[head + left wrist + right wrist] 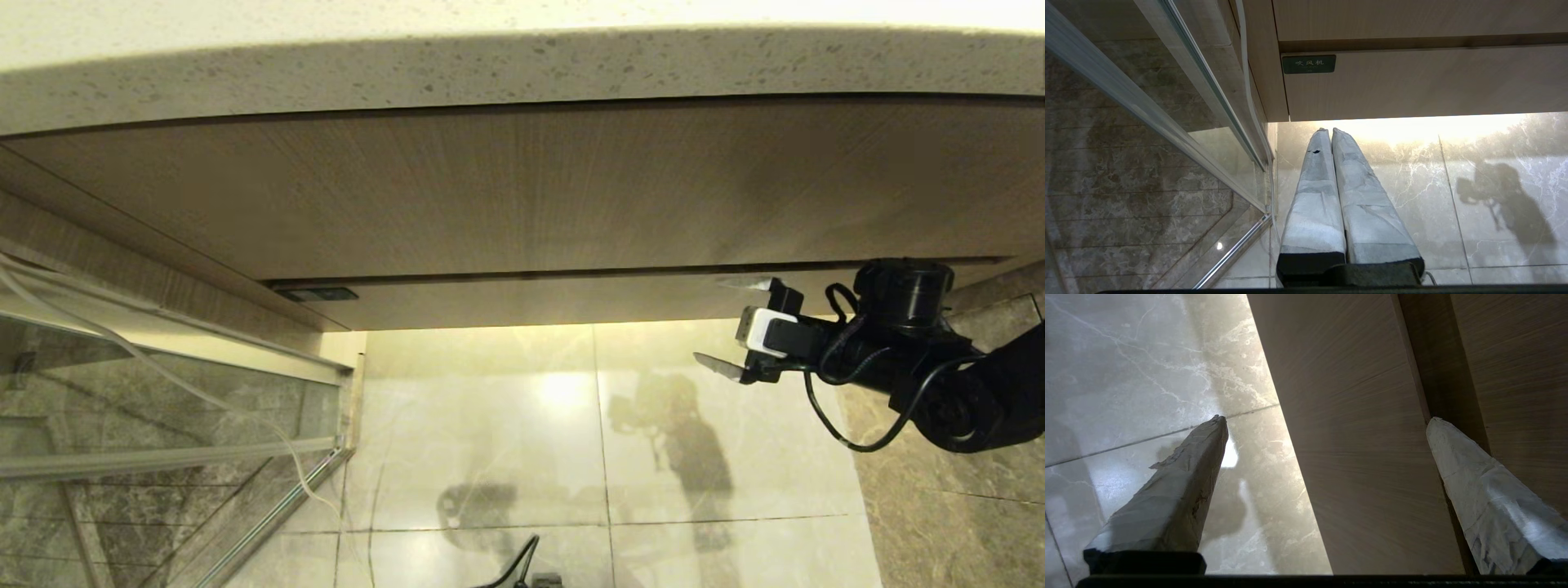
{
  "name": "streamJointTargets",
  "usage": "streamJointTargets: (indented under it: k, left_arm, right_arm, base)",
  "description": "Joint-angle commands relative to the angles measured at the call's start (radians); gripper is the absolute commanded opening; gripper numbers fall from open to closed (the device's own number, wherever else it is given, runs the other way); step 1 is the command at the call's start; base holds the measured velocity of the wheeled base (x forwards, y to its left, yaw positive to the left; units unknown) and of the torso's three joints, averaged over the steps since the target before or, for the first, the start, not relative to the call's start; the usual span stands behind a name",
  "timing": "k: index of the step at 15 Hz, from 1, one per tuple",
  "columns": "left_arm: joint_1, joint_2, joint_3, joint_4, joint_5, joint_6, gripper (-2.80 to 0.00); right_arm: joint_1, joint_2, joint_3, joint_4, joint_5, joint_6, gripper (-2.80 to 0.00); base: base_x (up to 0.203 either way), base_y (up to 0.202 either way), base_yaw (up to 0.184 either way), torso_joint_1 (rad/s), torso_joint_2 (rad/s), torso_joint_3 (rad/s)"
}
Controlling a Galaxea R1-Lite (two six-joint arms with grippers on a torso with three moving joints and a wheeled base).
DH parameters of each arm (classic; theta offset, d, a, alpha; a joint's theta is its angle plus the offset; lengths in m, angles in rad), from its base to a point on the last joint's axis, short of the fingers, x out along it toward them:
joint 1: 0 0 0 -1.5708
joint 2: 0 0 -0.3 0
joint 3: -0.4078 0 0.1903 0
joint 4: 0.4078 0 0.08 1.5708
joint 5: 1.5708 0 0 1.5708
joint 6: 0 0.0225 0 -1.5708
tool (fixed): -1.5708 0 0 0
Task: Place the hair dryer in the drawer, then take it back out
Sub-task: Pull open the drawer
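Observation:
The drawer (571, 298) is closed; only its narrow wood-grain front shows, under the taller wood panel (522, 196). No part of the hair dryer's body appears in any view. My right gripper (709, 320) stands open at the right end of the drawer front. In the right wrist view the drawer front (1355, 457) lies between the spread fingers of the right gripper (1327, 419), one fingertip (1439, 428) by the dark gap above the drawer, the other over the floor. My left gripper (1329, 131) is shut on nothing, back from the drawer, pointing toward its left end (1412, 81).
A speckled stone counter edge (522, 73) overhangs the panel. A glass shower partition with a metal frame (163, 392) stands at the left, and a white cord (122, 351) runs down along it. A dark label (1309, 64) marks the drawer's left corner. Glossy marble floor (522, 441) lies below.

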Motion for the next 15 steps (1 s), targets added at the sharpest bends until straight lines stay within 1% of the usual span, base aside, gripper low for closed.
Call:
streamJointTargets:
  k: [1, 13, 15]
  left_arm:
    - [0.0, 0.0, 0.04, -0.001, 0.0, -0.001, -2.8]
    - [0.0, 0.0, 0.04, -0.002, 0.0, -0.001, -2.8]
    - [0.0, 0.0, 0.04, -0.001, 0.0, 0.0, -2.8]
  right_arm:
    - [0.0, 0.016, -0.014, -0.01, 0.005, -0.007, 0.0]
    - [-0.009, 0.043, -0.058, -0.017, -0.004, -0.007, 0.0]
    - [-0.012, 0.041, -0.052, -0.016, -0.038, -0.007, 0.0]
  base:
    - [0.0, 0.0, 0.0, 0.0, 0.0, 0.0]
    - [0.0, 0.0, 0.0, 0.0, 0.0, 0.0]
    - [0.0, 0.0, 0.0, 0.0, 0.0, 0.0]
